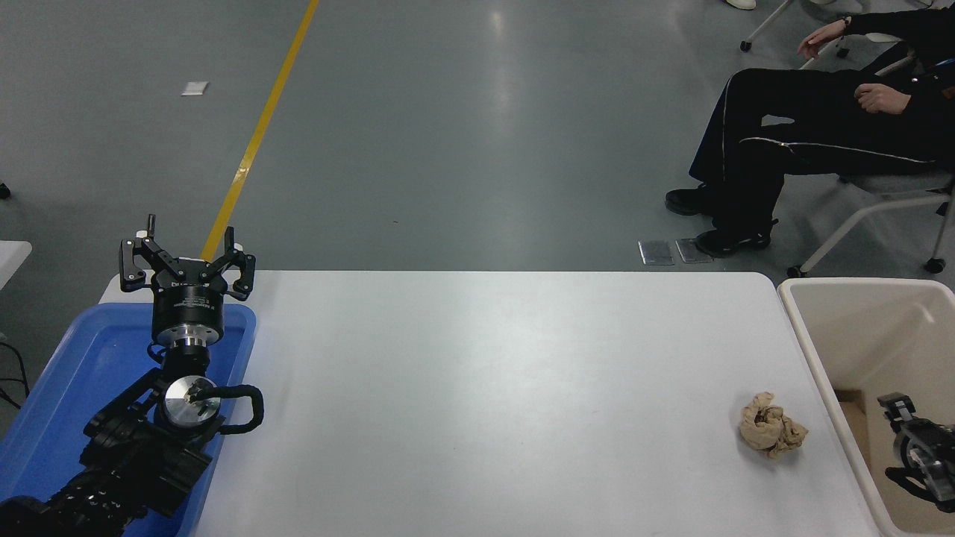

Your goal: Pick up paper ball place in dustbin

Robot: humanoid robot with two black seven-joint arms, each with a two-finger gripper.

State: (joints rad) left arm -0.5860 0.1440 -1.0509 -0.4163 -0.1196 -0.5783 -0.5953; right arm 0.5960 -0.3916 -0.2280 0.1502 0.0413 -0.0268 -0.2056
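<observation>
The tan-brown crumpled paper ball (771, 435) lies on the white table (492, 388) near its right edge. The cream-beige dustbin (865, 283) stands just right of the table, its rim close beside the ball. My right gripper (906, 429) comes in at the lower right and sits low over the inside of the dustbin, right of the ball and apart from it. It is partly cut off by the picture edge. My left gripper (186, 257) is parked at the lower left, open and empty.
A shallow blue tray (82, 373) lies at the table's left edge under the left arm. A person in dark clothes (806, 142) sits on a chair beyond the table's far right corner. A yellow floor line (261, 127) runs behind the table.
</observation>
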